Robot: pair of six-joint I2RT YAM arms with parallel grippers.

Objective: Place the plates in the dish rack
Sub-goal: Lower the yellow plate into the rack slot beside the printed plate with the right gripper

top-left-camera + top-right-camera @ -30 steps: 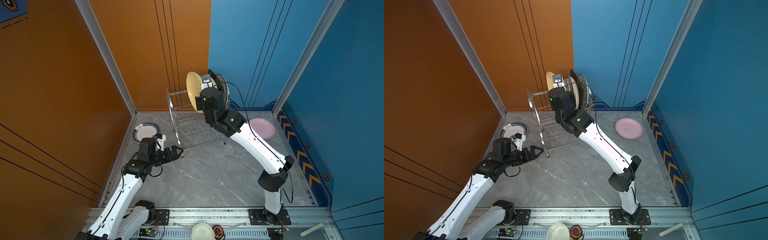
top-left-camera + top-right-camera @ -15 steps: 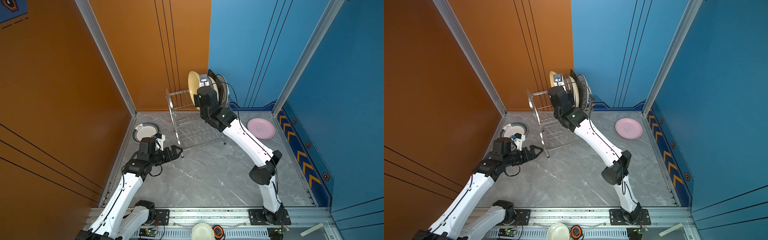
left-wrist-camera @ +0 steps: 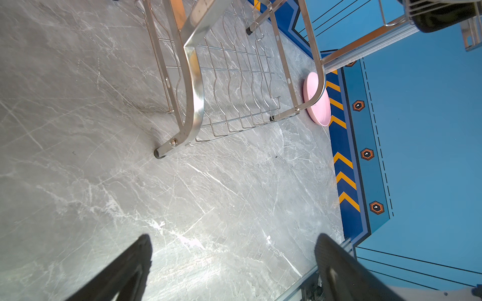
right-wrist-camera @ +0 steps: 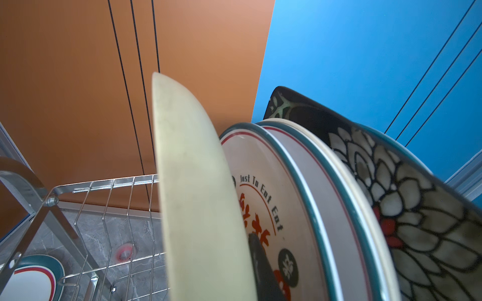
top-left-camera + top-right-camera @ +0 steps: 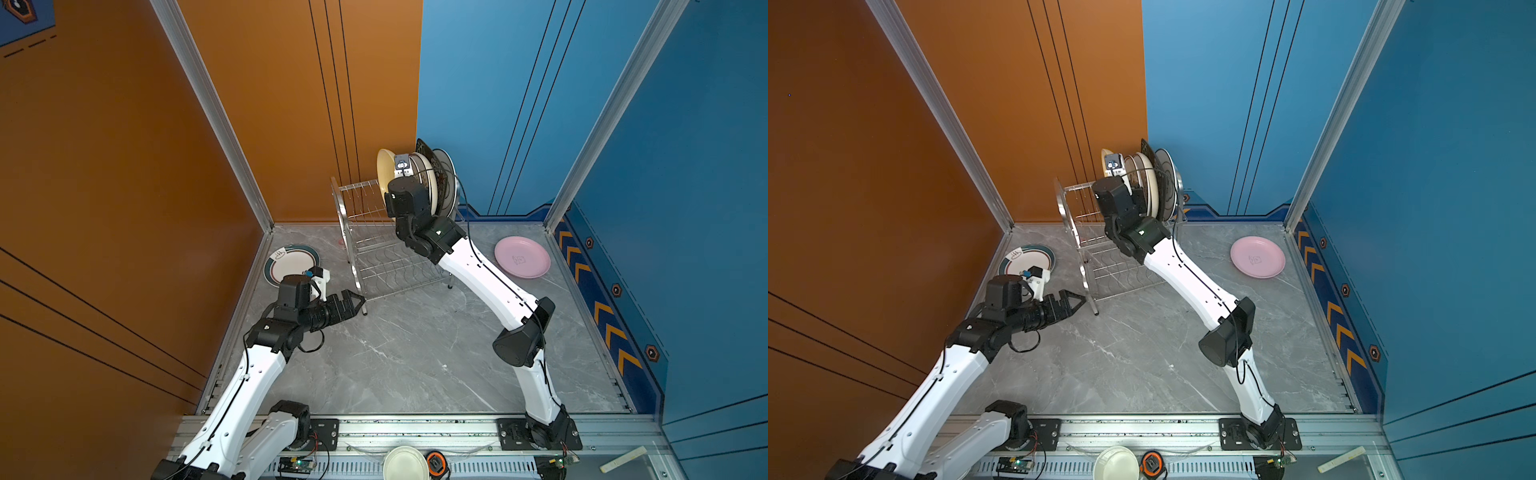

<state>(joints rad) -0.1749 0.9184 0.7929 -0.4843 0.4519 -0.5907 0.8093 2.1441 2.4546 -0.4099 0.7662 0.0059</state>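
Standing on the marble surface, one two-tier dish rack carries at least five plates on edge up top, faces turned along the rack. Two lie flat: pink plate right, teal-rimmed plate left. Right pincer clamps the upright pale yellow plate, leftmost in the row; left pincer hovers, jaws apart, beside the rack's foot.

An orange wall meets a blue wall midway along the flat back. The right-hand blue wall carries an orange chevron strip along its foot. Aluminium posts frame the evenly lit grey marble surface. A metal rail runs along the front.
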